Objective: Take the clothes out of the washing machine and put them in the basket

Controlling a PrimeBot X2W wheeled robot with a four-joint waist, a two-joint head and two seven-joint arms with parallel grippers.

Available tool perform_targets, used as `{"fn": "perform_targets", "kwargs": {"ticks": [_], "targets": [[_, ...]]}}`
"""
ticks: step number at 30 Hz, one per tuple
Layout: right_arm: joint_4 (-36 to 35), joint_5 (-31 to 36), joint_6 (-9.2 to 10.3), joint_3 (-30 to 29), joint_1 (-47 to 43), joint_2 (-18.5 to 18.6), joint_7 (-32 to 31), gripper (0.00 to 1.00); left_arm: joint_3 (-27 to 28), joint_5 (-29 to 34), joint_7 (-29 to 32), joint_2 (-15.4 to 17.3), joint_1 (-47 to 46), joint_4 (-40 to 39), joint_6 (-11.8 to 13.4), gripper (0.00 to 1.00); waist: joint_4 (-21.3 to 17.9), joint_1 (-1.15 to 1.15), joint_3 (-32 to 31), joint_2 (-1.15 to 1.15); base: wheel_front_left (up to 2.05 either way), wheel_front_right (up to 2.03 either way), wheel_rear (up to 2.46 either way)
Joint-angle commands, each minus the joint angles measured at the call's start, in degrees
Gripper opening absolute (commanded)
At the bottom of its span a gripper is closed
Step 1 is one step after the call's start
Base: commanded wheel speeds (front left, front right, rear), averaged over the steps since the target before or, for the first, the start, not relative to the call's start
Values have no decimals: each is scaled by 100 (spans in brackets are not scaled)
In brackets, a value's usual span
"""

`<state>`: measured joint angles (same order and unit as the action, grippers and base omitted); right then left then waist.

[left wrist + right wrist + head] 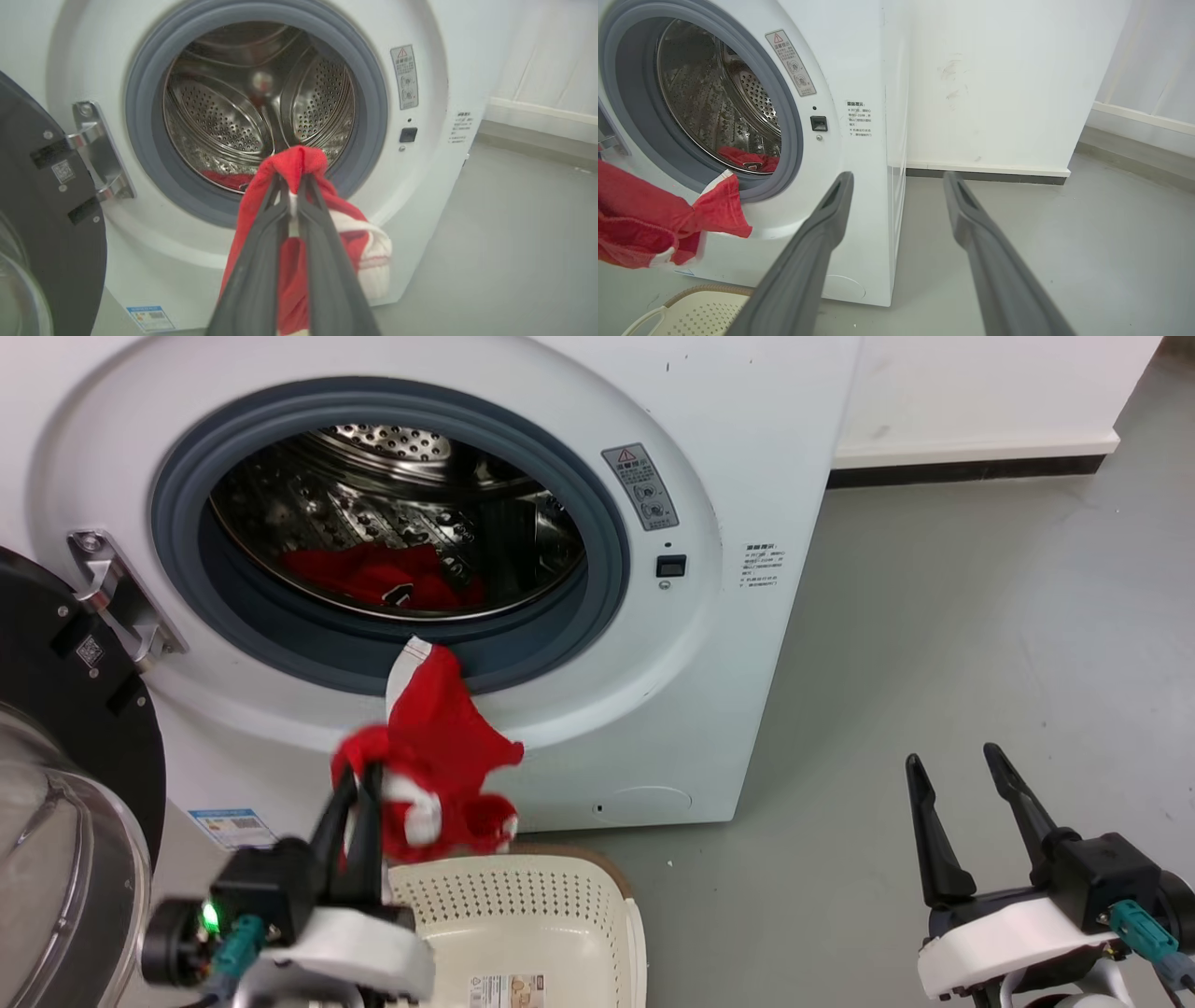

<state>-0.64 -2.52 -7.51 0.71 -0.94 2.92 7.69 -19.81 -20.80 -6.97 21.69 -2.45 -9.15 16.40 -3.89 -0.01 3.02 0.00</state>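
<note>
Garments lie in two places: the red garment with white trim hangs in the air in front of the washing machine, pinched between the pressed-together fingers of the left pincer, and a second red garment lies at the bottom of the steel drum. The head view sets the hanging piece over the far rim of the basket, which stands on the floor just near of the machine's front. The left wrist view instead shows the cloth bunched over the fingertips and draping down both sides of them, with the porthole straight beyond. The right wrist view shows a white-edged tail of the held garment reaching up to the grey rubber seal; whether it touches cannot be told. The right pincer is spread, holds nothing, and hangs well to the right of the machine above the grey floor. The black-framed door stands swung open at the left on its metal hinge, close beside the left arm. Right of the machine the floor runs open to a white wall with a dark skirting strip.
</note>
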Motion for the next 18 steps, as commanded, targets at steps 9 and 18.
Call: {"fn": "perform_targets", "kwargs": {"ticks": [9,18], "targets": [[-43,17,4,99,284,-8,47,100,-309,-441,-111,-440,474,1305,-198,0,-58,1,536,0,0,0,0],[3,-56,4,219,676,-9,164,100,-349,-611,-525,-822,-161,2988,-531,0,-325,1,1258,0,0,0,0]]}}
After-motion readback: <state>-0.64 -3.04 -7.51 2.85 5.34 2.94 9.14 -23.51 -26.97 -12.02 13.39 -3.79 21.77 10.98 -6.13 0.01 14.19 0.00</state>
